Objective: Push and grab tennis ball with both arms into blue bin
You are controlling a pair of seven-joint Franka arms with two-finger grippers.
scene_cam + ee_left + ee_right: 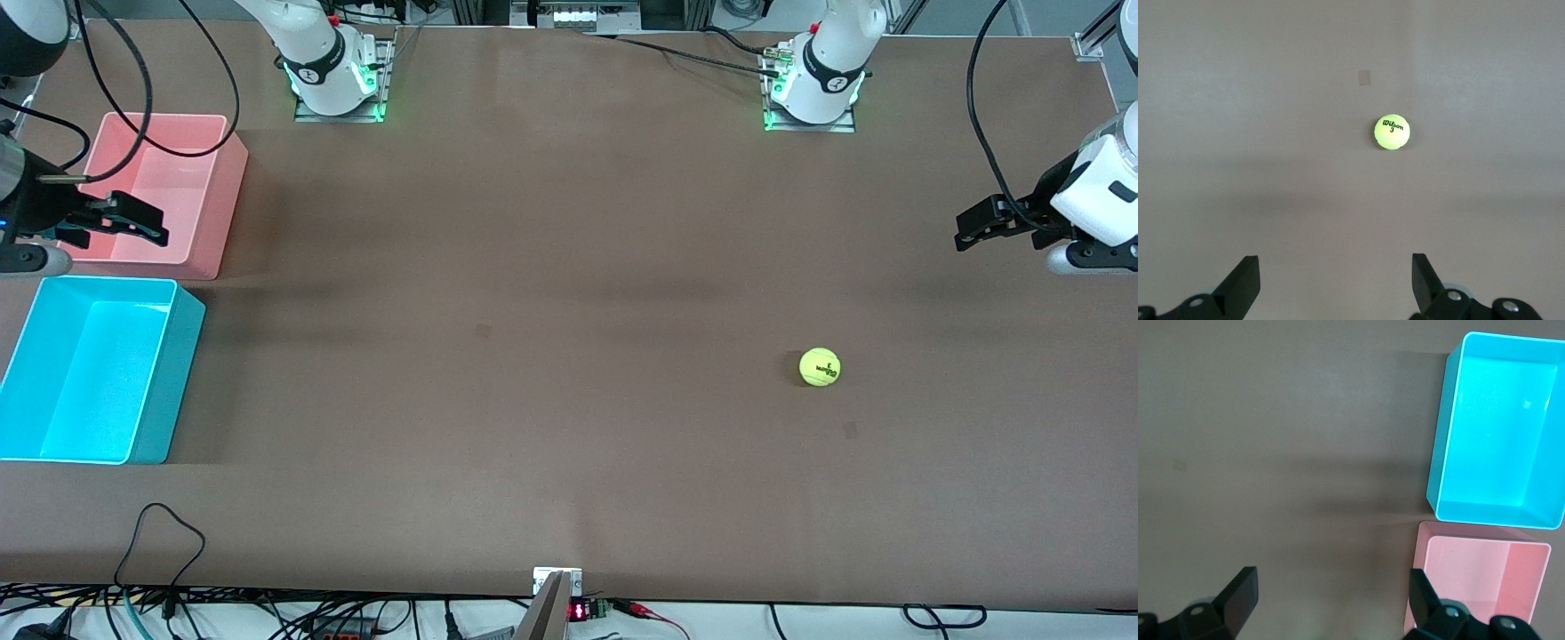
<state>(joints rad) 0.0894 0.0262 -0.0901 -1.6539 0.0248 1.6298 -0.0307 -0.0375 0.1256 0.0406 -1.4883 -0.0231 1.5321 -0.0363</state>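
Brown bench (569, 267) seen from above, two white Franka arms based along one long edge. Fuzzy yellow-green Wilson tennis ball (819, 366), numbered 3, lying alone on open bench toward the left arm's end, well apart from everything. Cyan-blue bin (169, 391) empty at the right arm's end, touching or just beside a pink bin (227, 222) and nearer the front camera than it. Left tool (978, 227) raised over the bench edge at its own end, fingers (1241, 283) spread wide, ball in its wrist view. Right tool (133, 222) hanging over the pink bin, fingers (1238, 593) likewise apart. Probably light, springy, quick to roll when nudged; felt likely grippy; best pinched across the widest middle
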